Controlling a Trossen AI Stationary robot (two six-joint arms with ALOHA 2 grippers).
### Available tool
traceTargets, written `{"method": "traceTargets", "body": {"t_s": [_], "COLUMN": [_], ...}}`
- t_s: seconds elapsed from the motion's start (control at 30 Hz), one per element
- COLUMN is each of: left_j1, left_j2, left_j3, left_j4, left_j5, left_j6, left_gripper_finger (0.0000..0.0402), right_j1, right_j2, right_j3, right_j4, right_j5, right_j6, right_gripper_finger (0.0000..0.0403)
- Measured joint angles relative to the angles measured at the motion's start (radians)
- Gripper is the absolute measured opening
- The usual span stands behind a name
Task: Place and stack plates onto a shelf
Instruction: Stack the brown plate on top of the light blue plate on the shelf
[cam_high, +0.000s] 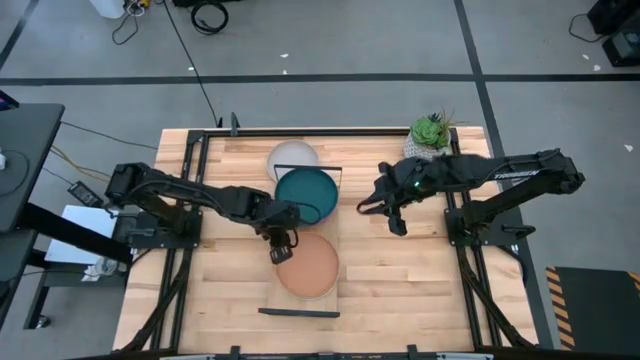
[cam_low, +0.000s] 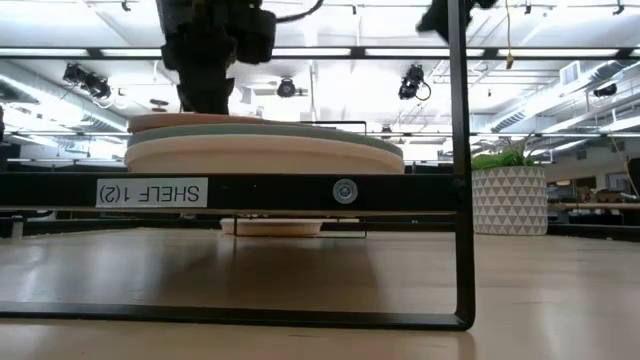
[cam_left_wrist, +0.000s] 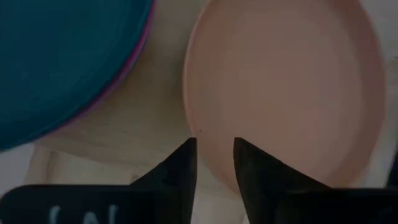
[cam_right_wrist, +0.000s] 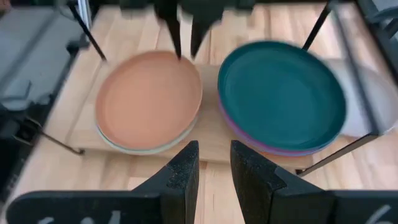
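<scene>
Dark fingers (cam_left_wrist: 186, 168) above matte round peach-tan plate (cam_left_wrist: 292, 87)

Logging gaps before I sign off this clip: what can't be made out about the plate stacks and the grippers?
- Plates under the peach-tan plate: high view, covered by it.
- Plates under the dark teal plate: right wrist view shows only magenta edges.
- Left gripper touching the plate rim: unclear, left wrist view blurred.
- Pale plate: partly hidden by the teal one.
</scene>
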Motion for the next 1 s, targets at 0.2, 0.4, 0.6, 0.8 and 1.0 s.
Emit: {"method": "traceTargets", "body": {"t_s": [0.2, 0.4, 0.6, 0.8, 1.0], "left_j1": [-0.031, -0.058, -0.069, -0.068, -0.068], "left_j2": [-0.035, -0.062, -0.082, -0.014, 0.067], "left_j3": [0.001, 0.0, 0.001, 0.0, 0.0], "left_j4": [0.021, 0.003, 0.05, 0.079, 0.064], "left_j5": [-0.002, -0.01, -0.079, -0.13, -0.132], "left_j6": [0.121, 0.186, 0.216, 0.239, 0.242], "left_gripper_finger": [0.0116, 0.0116, 0.0116, 0.0116, 0.0116], "right_j1": [0.034, 0.13, 0.228, 0.295, 0.355], "right_j2": [0.002, 0.021, 0.131, 0.296, 0.388], "right_j3": [-0.201, -0.401, -0.495, -0.493, -0.492], "right_j4": [0.237, 0.525, 0.77, 0.917, 1.081], "right_j5": [0.0, 0.033, 0.118, 0.18, 0.233], "right_j6": [0.04, 0.045, 0.019, 0.009, -0.037], "right_gripper_finger": [0.0098, 0.0097, 0.0096, 0.0096, 0.0096]}}
